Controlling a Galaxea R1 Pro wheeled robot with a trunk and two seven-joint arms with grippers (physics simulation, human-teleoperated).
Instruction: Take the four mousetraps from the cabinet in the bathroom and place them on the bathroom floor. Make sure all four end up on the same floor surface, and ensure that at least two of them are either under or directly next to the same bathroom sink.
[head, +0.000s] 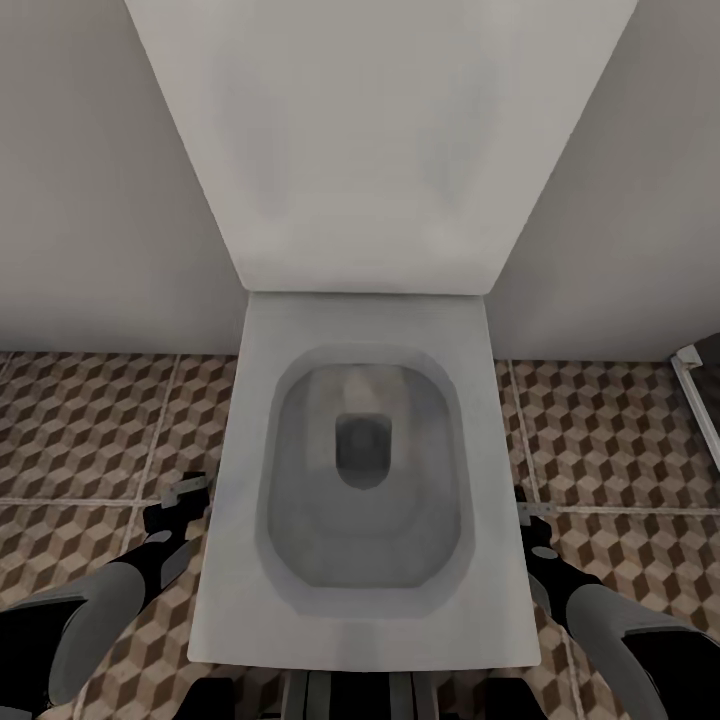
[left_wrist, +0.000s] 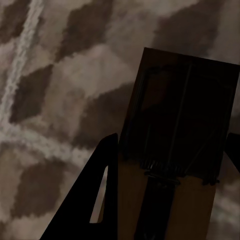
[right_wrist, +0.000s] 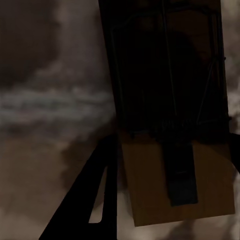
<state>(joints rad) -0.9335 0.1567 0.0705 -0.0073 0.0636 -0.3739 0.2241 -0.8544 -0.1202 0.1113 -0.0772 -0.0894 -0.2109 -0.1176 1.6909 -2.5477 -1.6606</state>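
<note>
No brand, label or writing can be read anywhere in these views. Two mousetraps show, one in each gripper. In the left wrist view the first mousetrap (left_wrist: 175, 150), a flat brown wooden board with dark wire parts and a coiled spring across its middle, sits between the dark fingers (left_wrist: 95, 195) of the left gripper (left_wrist: 167, 200), which is closed onto the board's edges, above the bathroom floor (left_wrist: 50, 100) with its brown and beige cube print and pale grout lines. In the right wrist view the second mousetrap (right_wrist: 172, 115), of the same make with a dark metal tongue on its pale lower half, is clamped likewise between the fingers (right_wrist: 97, 195) of the right gripper (right_wrist: 170, 195), over a blurred stretch of the same tiles (right_wrist: 45, 100). In the head view one white toilet (head: 365, 470) takes the middle, its lid raised against the pale wall (head: 90, 200) in the upper half, its bowl open and grey inside. The left gripper (head: 178, 500) hangs at the lower left of the frame just beside the toilet's rim, and the right gripper (head: 528, 520) at the lower right, just beside the opposite rim; both are over the patterned floor (head: 90, 430). A dark framed edge (head: 700, 390) stands at the far right.
</note>
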